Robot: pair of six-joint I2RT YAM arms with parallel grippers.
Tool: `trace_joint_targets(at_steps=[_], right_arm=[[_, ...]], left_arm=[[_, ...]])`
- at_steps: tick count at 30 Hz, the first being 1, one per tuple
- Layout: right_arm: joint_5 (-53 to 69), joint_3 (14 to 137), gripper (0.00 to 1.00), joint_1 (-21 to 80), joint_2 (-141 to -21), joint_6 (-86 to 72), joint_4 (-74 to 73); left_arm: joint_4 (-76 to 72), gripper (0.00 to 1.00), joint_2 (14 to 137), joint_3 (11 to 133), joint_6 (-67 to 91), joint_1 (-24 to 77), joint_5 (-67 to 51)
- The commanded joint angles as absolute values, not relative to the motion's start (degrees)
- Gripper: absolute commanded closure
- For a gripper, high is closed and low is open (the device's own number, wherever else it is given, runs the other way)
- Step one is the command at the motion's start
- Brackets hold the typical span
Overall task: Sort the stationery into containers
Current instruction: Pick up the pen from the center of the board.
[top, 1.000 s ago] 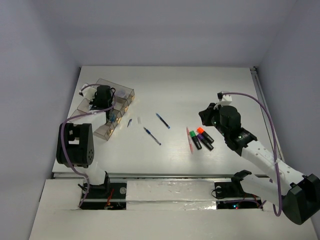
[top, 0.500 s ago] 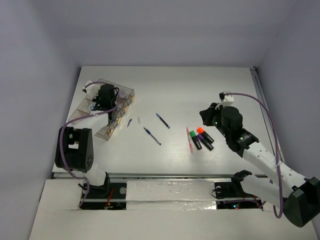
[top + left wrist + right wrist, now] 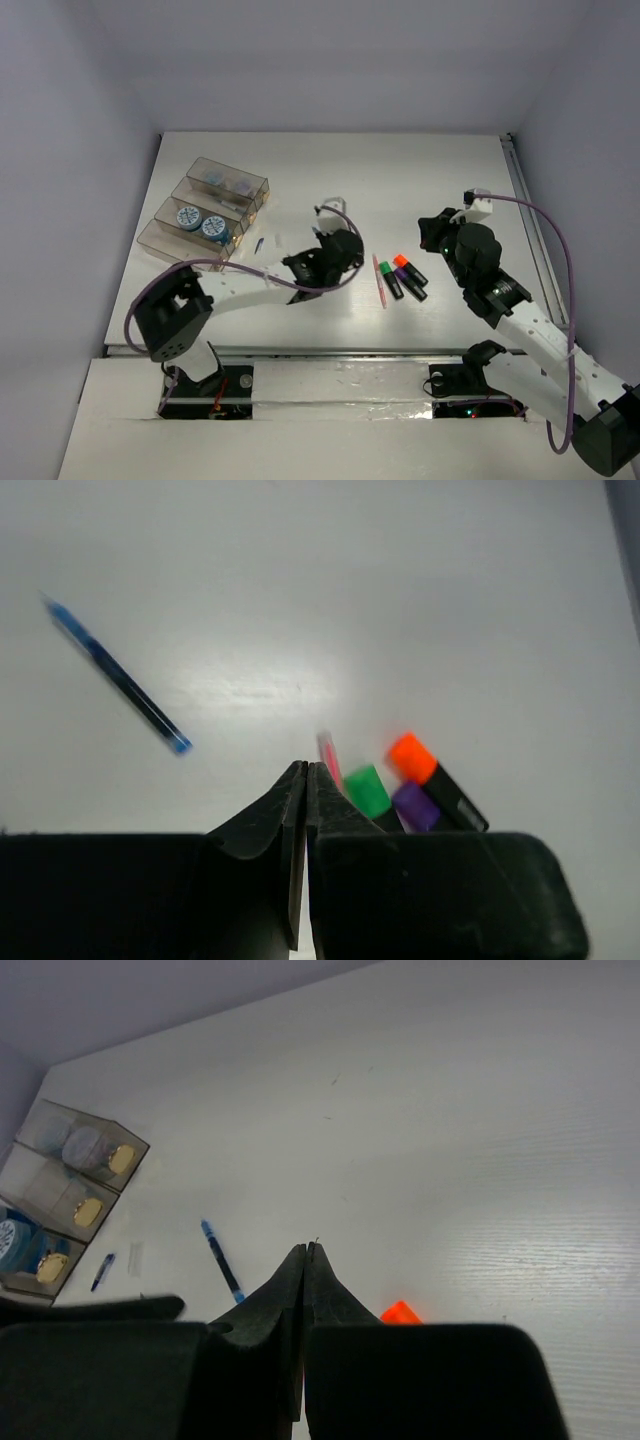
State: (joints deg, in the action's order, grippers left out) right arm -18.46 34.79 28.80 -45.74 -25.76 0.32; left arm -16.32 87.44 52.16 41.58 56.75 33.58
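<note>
Three short black markers lie packed side by side well to the right of the containers (image 3: 160, 236): one green-capped (image 3: 367, 790), one orange-capped (image 3: 438, 783), one purple-capped (image 3: 415, 805). One slim pink pen (image 3: 380, 281) lies just on their container side. Two slim blue pens lie on the white counter (image 3: 400, 180), nearer the containers. One tiny white piece (image 3: 279, 241) and one short dark-blue piece (image 3: 259, 245) sit just right of the containers.

The containers are four clear brown compartments joined side by side. Two blue-and-white patterned rolls (image 3: 187, 217) (image 3: 212, 228) sit in the second-nearest compartment, and two paler round things (image 3: 228, 182) in the farthest.

The left tool (image 3: 305, 770), its fingers pressed together on nothing, hangs between containers and markers. The right tool (image 3: 306, 1249), likewise together and empty, is beyond the markers.
</note>
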Motion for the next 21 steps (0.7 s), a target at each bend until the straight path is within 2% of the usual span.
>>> trace_joint_targets(at_steps=[1,3,5,9,21], right_arm=[[-21.45,35.51,1.0,28.48,-44.65,-26.37,0.18],[-21.53,35.42,1.0,28.48,-43.95,-26.28,0.18],[-21.1,35.33,1.0,28.48,-43.6,-26.19,0.18],[-20.57,35.68,1.0,28.48,-43.86,-25.93,0.18],[-17.93,35.77,1.0,28.48,-44.82,-25.75,0.35]], left_arm=[[-8.45,1.0,92.54,57.9,45.08,63.27,36.21],[-4.75,1.0,95.87,59.41,47.98,66.25,36.13],[-5.01,0.85,97.72,60.38,48.95,67.41,34.81],[-4.48,0.71,101.94,62.92,49.04,68.64,33.22],[-1.58,0.69,109.33,67.41,47.02,69.16,32.25]])
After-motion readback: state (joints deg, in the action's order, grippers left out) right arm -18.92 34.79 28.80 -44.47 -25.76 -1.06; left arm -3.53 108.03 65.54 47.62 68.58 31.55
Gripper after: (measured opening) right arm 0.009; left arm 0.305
